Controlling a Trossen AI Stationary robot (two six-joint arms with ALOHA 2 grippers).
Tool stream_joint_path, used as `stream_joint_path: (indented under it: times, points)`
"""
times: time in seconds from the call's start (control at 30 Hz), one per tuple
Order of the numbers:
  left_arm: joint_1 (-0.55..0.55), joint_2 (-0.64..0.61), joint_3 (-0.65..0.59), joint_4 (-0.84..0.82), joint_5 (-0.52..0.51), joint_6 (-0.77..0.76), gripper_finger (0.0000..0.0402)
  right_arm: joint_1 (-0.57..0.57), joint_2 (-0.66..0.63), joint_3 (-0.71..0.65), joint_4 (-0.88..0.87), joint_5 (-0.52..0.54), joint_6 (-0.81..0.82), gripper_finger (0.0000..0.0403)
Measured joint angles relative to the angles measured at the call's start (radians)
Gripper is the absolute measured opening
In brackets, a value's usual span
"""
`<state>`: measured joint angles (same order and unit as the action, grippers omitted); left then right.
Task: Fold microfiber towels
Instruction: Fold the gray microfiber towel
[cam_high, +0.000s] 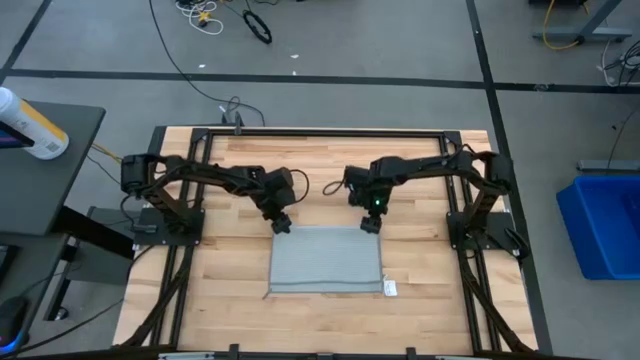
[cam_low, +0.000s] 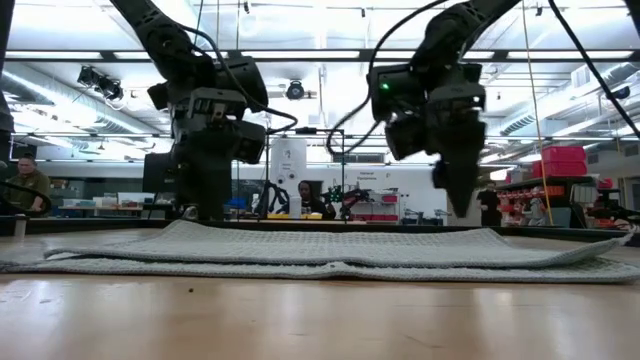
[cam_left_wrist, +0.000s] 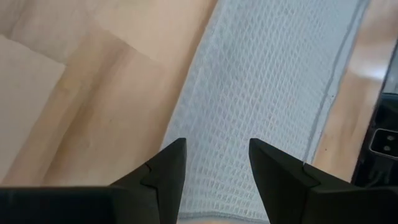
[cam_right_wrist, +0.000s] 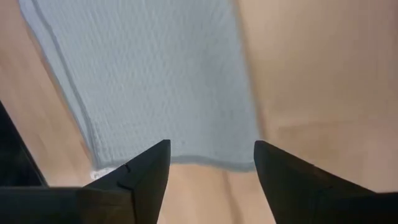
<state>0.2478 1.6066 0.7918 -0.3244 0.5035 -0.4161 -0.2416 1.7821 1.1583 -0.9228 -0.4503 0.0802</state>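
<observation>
One fold looks done: the microfiber towel lies flat on the wooden table as a doubled rectangle, and the low view shows an upper layer resting on a wider lower one. Its small white tag pokes out at the corner farthest from the arm bases, on the right arm's side. The left gripper hovers over one back corner of the towel, down near the cloth, fingers spread and holding nothing. The right gripper hangs above the other back corner, a little higher off the cloth in the low view, its fingers likewise parted and empty. Judging by the shape, at least one further fold remains, probably bringing one short side over the other, before the towel counts as finished.
</observation>
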Motion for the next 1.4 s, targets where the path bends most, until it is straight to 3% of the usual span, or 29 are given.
stream_joint_path:
  times: [0.27,0.63,1.4]
  points:
    - [0.021,0.0,-0.006,-0.077,0.011,0.075,0.0183,-0.08,0.0,-0.01,0.001,-0.05,-0.032,0.0244]
    - [0.025,0.01,-0.058,-0.049,0.029,0.078,0.0183,-0.067,0.0,-0.103,0.059,-0.122,-0.062,0.0241]
    - [0.028,0.063,-0.048,-0.033,0.06,0.061,0.0183,-0.075,0.0,-0.133,0.113,-0.096,-0.086,0.0235]
